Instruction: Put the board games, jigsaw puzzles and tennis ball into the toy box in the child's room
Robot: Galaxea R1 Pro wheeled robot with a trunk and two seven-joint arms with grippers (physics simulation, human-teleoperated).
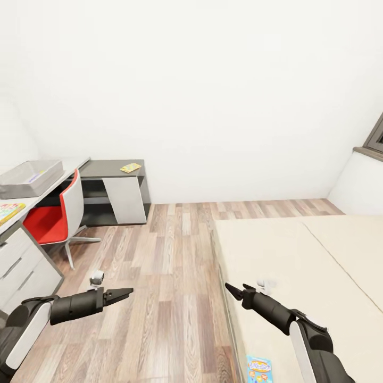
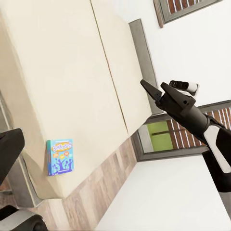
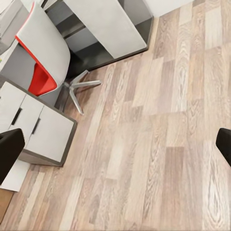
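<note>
A small blue board game (image 1: 259,368) lies on the beige bed (image 1: 319,266) near its front edge, just left of my right forearm; it also lies flat in the left wrist view (image 2: 60,156). On the table (image 1: 111,169) at the left stands the grey toy box (image 1: 29,178) with something printed inside. One jigsaw puzzle (image 1: 130,167) lies on the far desk section, another (image 1: 9,211) on the near end. My left gripper (image 1: 125,292) hangs over the floor, open and empty. My right gripper (image 1: 232,290) hovers at the bed's edge, open and empty.
A red chair with a white shell (image 1: 53,218) stands at the desk, beside white drawer fronts (image 1: 21,266). Wooden floor (image 1: 170,276) runs between desk and bed. A window (image 1: 375,138) sits at the far right above a grey-brown ledge.
</note>
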